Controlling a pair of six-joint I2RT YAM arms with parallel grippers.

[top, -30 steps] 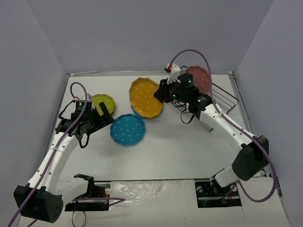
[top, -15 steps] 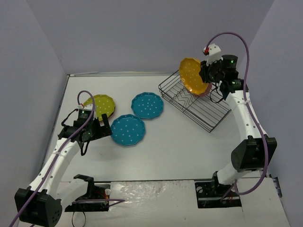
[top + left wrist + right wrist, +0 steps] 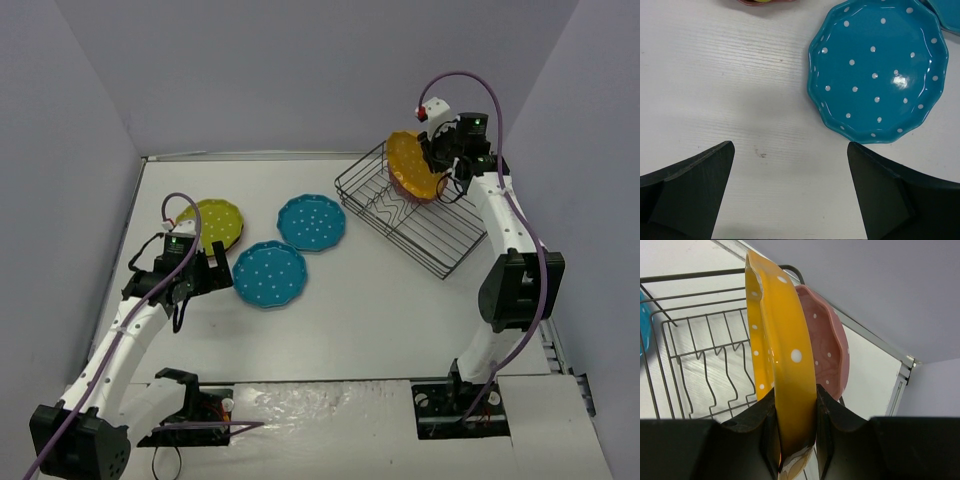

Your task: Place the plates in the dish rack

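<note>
My right gripper is shut on the rim of an orange polka-dot plate. It holds the plate on edge over the far end of the black wire dish rack. Just behind it a pink plate stands upright in the rack. Two teal plates lie flat on the table. A lime green plate lies at the left. My left gripper is open over bare table, just left of the nearer teal plate.
A reddish rim shows under the lime green plate. Grey walls close in the white table on three sides. The rack sits askew at the back right, near the table's metal edge.
The right arm carried the orange plate from the table's middle up to the rack, then lowered it beside the pink plate. The second teal plate is uncovered. The left gripper barely shifted.
</note>
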